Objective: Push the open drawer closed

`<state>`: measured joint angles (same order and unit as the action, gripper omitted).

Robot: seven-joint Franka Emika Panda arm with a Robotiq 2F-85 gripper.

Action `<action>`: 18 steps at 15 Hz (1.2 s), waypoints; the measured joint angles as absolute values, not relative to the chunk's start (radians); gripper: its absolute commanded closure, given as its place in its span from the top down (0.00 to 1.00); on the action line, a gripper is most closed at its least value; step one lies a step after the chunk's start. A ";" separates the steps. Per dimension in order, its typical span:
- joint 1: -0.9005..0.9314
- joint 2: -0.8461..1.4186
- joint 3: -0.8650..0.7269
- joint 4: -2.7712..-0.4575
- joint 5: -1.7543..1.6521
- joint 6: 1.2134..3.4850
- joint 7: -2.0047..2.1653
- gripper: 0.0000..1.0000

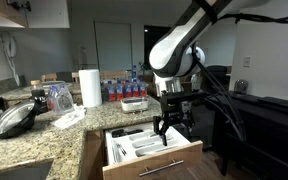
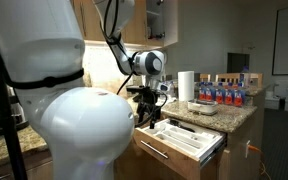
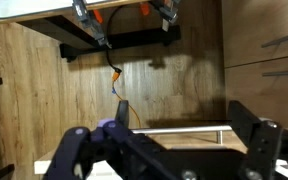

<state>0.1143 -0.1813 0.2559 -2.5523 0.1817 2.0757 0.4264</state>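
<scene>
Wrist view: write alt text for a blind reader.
The dark two-fingered gripper, jaws open, fills the bottom edge, with what looks like the light-brown wooden drawer's slim metal bar handle showing between its fingers. Brown wood grain fills the rest; an unclear dark fixture with orange parts sits at the top.

No legible text, brand or number in any view. Only candidates are the blue labels on the bottles (image 1: 121, 92), about 9 o'clock of frame centre in an exterior view: far too small and blurred to read. The same bottles (image 2: 225, 94) sit about 3 o'clock of centre in an exterior view, where the labels show as blue and red patches with no characters resolvable. The wrist view shows no print at all.
</scene>
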 measured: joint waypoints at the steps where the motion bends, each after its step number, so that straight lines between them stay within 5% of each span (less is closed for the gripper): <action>1: 0.115 -0.164 0.256 -2.552 0.181 2.075 0.426 1.00; 18: 0.165 0.195 0.186 -2.392 0.180 2.225 0.459 1.00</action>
<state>0.1653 0.1949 0.1857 -2.3920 0.1795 2.2253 0.4585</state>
